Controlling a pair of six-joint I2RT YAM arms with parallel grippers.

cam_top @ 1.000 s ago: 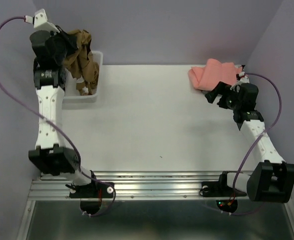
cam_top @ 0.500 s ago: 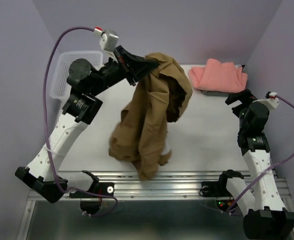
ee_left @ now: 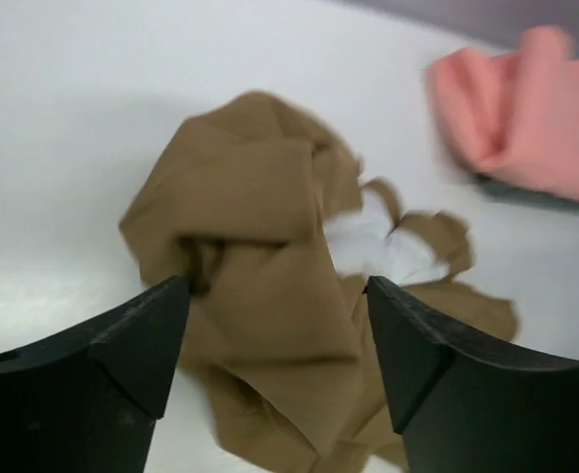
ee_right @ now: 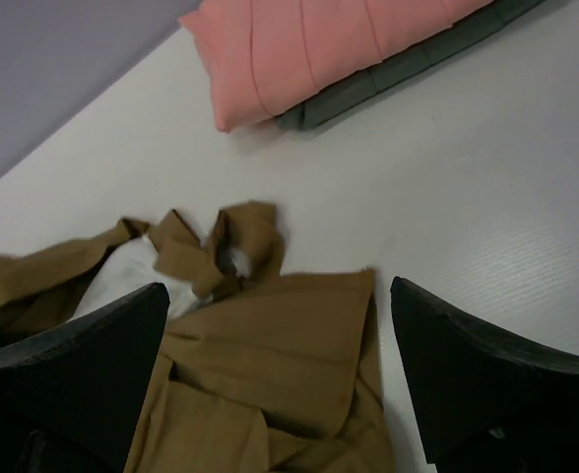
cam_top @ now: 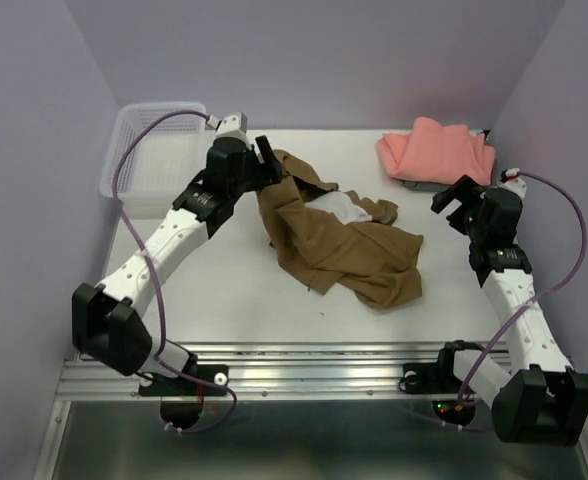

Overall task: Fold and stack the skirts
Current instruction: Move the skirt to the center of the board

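The counter (cam_top: 224,290) carries everything I care about. Biggest on it is the olive-brown skirt (cam_top: 334,250), lying in a crumpled heap at mid-counter. It is twisted over itself, with a white lining patch (cam_top: 346,208) showing near its far edge. That heap is my worry. If I pinch a bunched layer instead of a true hem or waistband, I judge the fold will come out lopsided, or the cloth will drag and rope up.

The white mesh basket (cam_top: 114,160) sits at the far left corner, apart from the cloth. At the far right the salmon-pink skirt (cam_top: 436,150) lies folded on top of the grey skirt (ee_right: 408,69), which shows only as a dark edge beneath. A careless sweep by the right arm could shove that stack out of square, since the stack sits close to it.

The left tool (cam_top: 272,162) hovers at the heap's far left end, fingers apart with nothing between them. The skirt lies just below and ahead of it. The right tool (cam_top: 452,198), also spread wide and empty, hangs between the stack and the heap's right edge. It is near both and touches neither, as far as I can tell.
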